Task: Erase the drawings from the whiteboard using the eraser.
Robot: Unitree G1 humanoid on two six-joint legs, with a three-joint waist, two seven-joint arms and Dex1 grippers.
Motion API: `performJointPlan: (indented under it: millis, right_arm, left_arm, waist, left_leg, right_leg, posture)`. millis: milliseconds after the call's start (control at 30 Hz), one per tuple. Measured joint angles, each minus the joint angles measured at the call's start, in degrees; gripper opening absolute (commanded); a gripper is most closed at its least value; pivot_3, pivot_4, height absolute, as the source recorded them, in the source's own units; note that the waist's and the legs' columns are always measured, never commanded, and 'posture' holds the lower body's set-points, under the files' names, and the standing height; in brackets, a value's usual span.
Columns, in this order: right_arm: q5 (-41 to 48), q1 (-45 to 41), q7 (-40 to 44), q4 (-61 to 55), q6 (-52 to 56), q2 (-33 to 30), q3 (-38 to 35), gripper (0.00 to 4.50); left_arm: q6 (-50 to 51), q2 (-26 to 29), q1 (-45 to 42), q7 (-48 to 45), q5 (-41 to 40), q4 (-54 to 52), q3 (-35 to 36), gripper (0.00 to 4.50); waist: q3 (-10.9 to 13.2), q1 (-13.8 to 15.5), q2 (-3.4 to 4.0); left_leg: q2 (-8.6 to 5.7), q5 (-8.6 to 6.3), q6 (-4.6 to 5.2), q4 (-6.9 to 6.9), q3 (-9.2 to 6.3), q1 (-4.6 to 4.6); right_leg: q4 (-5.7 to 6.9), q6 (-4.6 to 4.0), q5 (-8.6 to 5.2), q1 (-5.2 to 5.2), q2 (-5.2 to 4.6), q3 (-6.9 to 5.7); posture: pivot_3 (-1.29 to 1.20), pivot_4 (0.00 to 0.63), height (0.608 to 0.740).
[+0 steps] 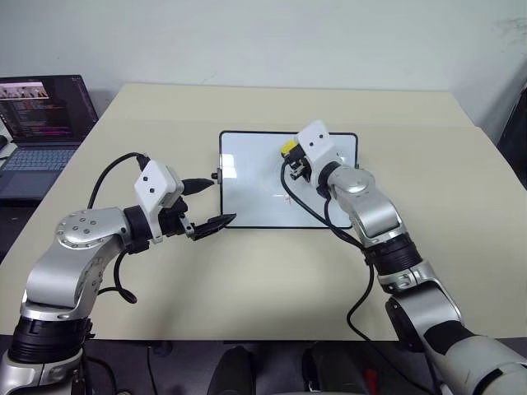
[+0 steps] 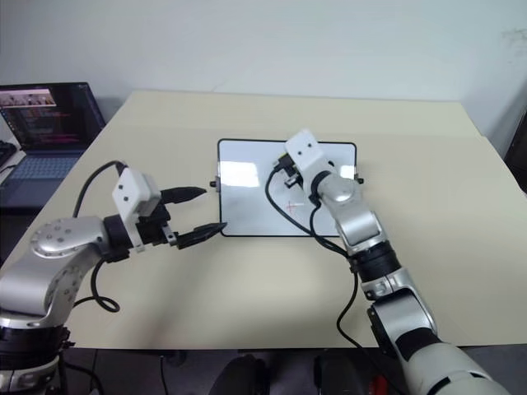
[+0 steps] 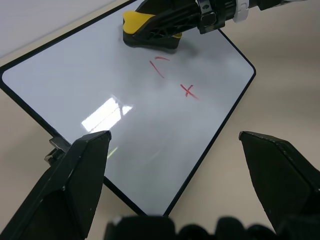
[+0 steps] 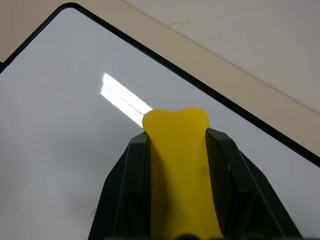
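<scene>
The whiteboard (image 1: 247,169) lies flat in the middle of the table. In the left wrist view its drawings are two short red strokes (image 3: 159,67) and a red plus sign (image 3: 188,91). My right gripper (image 1: 291,158) is shut on the yellow eraser (image 3: 145,27), which rests on the board's far right part, just beyond the red strokes. My left gripper (image 1: 219,202) stands open at the board's left edge. One fingertip is near the side knob (image 1: 216,175) and the other near the front left corner. Whether it touches the board I cannot tell.
An open laptop (image 1: 41,123) sits at the table's far left edge. The beige table (image 1: 247,280) spreads wide in front of and to the right of the board. A black cable loops from my right wrist over the board's right side.
</scene>
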Motion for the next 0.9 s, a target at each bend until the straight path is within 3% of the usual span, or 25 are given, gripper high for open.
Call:
performJointPlan:
  millis: [300, 567, 900]
  right_arm:
    - [0.2, 1.2, 2.3, -0.5, 0.4, 2.7, 1.7, 1.17]
    - [4.2, -0.3, 0.7, 1.3, 3.2, 7.9, -2.9, 1.17]
    - [5.1, -1.8, -1.1, 3.0, 3.0, 7.5, -5.3, 1.17]
  left_arm:
    - [0.0, -0.2, 0.0, 0.0, 0.2, -0.2, -0.2, 4.5]
    - [-0.1, -0.2, 0.0, 0.1, 0.3, -0.6, -0.3, 4.5]
    - [-0.1, -0.9, 0.1, 0.9, 0.3, -0.7, -0.3, 4.5]
  waist:
    - [0.0, -0.6, -0.01]
    - [0.0, -0.7, 0.0]
    - [0.0, -0.3, 0.0]
  left_leg:
    - [0.08, 0.0, 0.01, -0.01, 0.03, 0.07]
    - [0.09, 0.0, 0.01, -0.03, 0.02, 0.04]
    - [0.07, 0.0, 0.01, -0.03, 0.03, 0.03]
  right_leg:
    - [0.03, -0.06, 0.05, 0.0, 0.09, 0.05]
    - [0.01, -0.07, 0.05, -0.03, 0.09, 0.05]
    - [0.0, -0.07, 0.05, -0.03, 0.07, 0.04]
  posture:
    - [0.0, 0.15, 0.74]
    - [0.0, 0.15, 0.74]
    - [0.0, 0.15, 0.74]
